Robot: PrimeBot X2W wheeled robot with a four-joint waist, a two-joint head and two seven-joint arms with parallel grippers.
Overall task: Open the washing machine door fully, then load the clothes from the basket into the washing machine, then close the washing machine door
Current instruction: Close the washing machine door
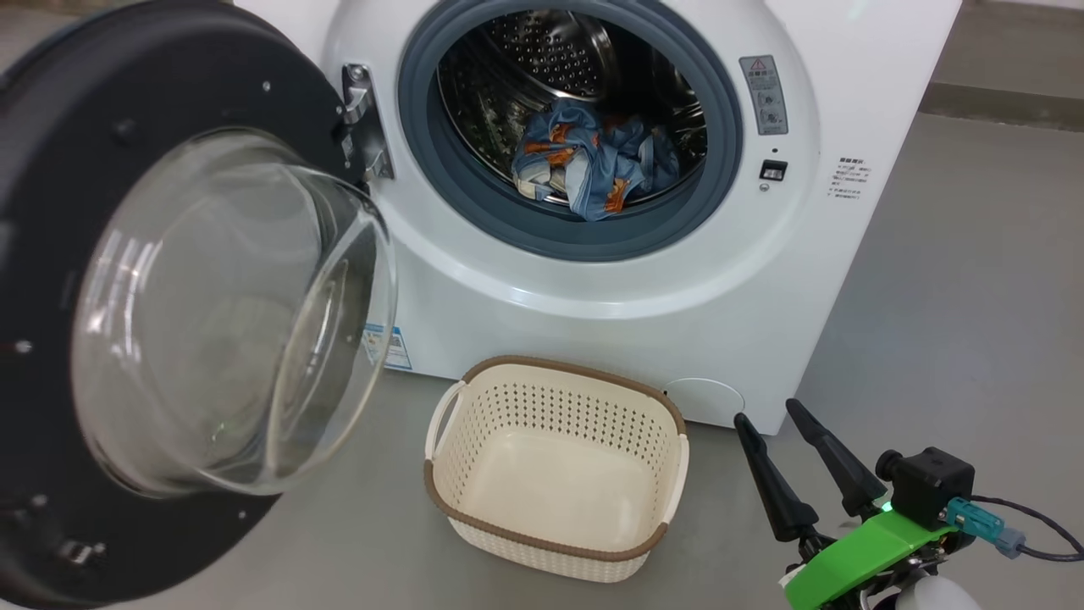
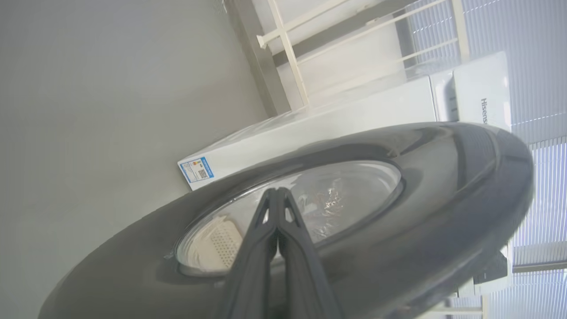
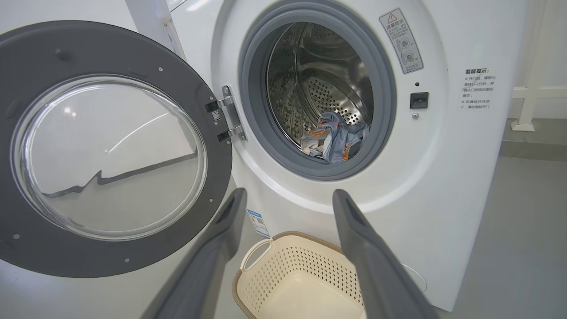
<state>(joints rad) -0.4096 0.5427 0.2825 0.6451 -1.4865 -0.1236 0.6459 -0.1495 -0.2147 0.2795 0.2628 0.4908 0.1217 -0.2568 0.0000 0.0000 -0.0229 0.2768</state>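
Black door (image 1: 229, 313) wide open, blue fox-print clothes (image 1: 593, 165) inside white washing machine (image 1: 593, 288), cream basket (image 1: 555, 411) upright in front

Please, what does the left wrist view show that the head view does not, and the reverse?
Left wrist view: the shut left hand before the outer face of the washing machine door, and a white railing behind. Head view: the clothes inside the drum and the open right hand. Both: that door, the basket, the blue sticker.
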